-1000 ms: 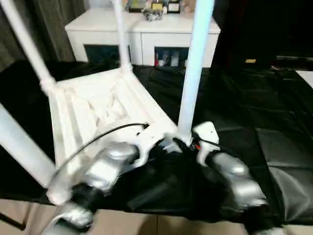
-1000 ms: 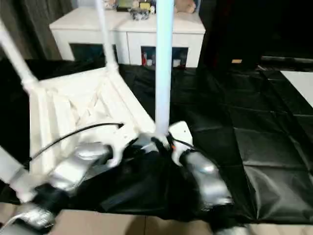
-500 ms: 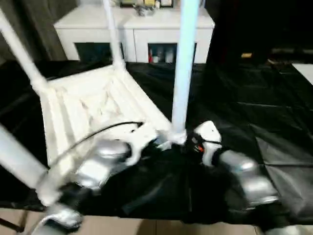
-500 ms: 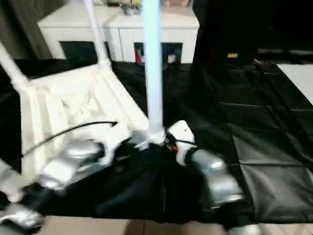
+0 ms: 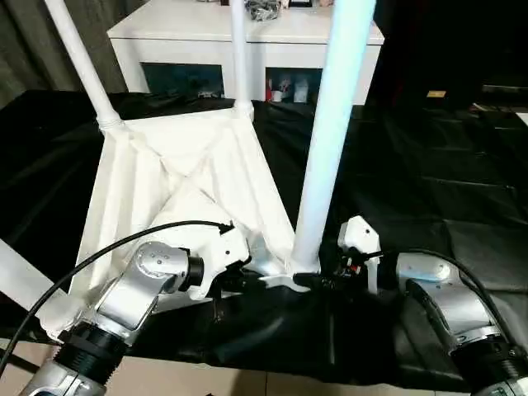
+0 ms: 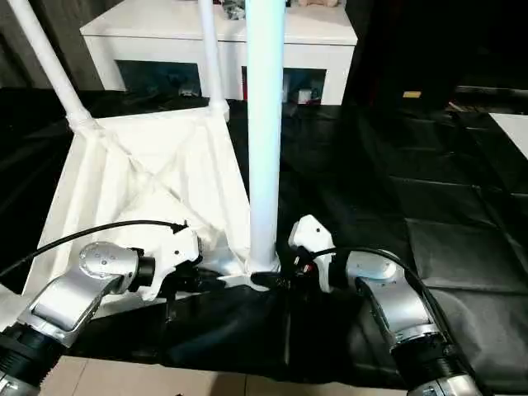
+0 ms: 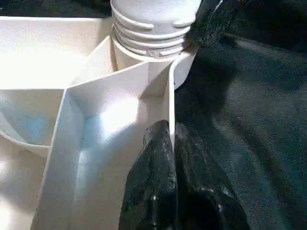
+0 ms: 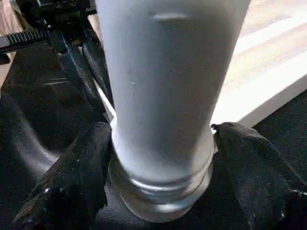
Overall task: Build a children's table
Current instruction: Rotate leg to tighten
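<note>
The white tabletop [image 5: 165, 165] lies upside down on a black cloth, ribs up. Three legs stand in its corner sockets: one at the far left [image 5: 82, 58], one at the back [image 5: 239, 49] and a near one [image 5: 330, 140]. Another leg [image 5: 16, 276] crosses the picture's left edge. My left gripper [image 7: 170, 143] is shut on the tabletop's thin rim wall beside the near socket [image 7: 153, 28]. My right gripper [image 8: 163, 158] is open, with one finger [image 8: 81, 177] on each side of the near leg's base, close against it.
A white cabinet [image 5: 206, 25] with small items on top stands behind the work. The black cloth [image 5: 429, 181] spreads wide to the right of the tabletop. The cloth's front edge and a strip of pale floor [image 5: 247, 384] lie just below my forearms.
The whole picture has shifted and steadied, so the camera moved. Both grippers remain at the near corner socket, and the near leg stays upright in it.
</note>
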Robot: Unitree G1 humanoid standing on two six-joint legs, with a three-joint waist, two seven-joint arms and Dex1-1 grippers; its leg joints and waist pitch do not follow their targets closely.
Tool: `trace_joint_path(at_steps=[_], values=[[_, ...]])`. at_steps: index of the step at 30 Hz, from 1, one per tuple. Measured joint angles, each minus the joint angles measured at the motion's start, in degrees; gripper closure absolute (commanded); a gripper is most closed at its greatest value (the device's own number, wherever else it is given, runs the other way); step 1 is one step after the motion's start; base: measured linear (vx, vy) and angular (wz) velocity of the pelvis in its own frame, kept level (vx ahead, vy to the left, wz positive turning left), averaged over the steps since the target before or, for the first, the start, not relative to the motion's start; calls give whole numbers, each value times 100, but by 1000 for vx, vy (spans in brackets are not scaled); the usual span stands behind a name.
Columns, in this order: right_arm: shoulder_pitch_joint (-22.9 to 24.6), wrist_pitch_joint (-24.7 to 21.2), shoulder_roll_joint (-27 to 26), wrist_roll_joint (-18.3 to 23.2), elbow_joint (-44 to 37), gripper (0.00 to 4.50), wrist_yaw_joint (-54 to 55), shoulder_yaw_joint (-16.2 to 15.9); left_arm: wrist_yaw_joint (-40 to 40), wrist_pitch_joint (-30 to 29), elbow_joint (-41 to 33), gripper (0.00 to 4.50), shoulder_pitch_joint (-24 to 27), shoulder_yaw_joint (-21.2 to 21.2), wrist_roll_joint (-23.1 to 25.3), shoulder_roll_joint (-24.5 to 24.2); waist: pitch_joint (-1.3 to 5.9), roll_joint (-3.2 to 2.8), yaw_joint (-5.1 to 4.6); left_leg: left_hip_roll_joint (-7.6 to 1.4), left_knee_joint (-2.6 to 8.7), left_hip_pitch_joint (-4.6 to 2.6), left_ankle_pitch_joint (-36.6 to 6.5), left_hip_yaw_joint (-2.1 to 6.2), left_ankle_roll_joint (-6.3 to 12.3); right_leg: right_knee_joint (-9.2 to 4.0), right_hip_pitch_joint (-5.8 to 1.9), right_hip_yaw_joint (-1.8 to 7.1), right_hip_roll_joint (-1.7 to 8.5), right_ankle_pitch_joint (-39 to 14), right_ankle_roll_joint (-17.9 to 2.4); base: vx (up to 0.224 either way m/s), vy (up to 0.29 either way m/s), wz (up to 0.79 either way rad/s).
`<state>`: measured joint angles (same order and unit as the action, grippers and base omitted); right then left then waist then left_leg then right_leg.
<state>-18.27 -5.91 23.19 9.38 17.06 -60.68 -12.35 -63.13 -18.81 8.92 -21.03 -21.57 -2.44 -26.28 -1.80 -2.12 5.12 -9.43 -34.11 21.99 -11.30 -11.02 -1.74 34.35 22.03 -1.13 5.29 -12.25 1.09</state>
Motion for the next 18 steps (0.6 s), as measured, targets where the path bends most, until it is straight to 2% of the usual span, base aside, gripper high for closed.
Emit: trace_joint_path(at_steps=[8, 15, 18], values=[[-90, 0, -52, 22, 122, 173, -139, -45, -5, -37, -59, 450, 5, -12, 0, -31, -19, 30, 0, -2, -10, -3, 1, -12, 2, 14, 1, 8, 2, 1, 0, 0, 0, 0], [-94, 50, -199, 16, 239, 178, -31, -3, 21, -98, -86, 450, 15, 10, 11, -68, -18, 43, -10, -6, -16, -9, 9, -13, 12, 28, 2, 8, 1, 0, 0, 0, 0, 0], [-121, 103, -487, -29, 465, 179, 569, 105, 343, -161, 109, 450, -31, 132, 74, 124, -24, 60, -72, -5, -28, -39, 0, -22, -7, 60, -2, 26, 0, 2, -3, 0, 0, 0]])
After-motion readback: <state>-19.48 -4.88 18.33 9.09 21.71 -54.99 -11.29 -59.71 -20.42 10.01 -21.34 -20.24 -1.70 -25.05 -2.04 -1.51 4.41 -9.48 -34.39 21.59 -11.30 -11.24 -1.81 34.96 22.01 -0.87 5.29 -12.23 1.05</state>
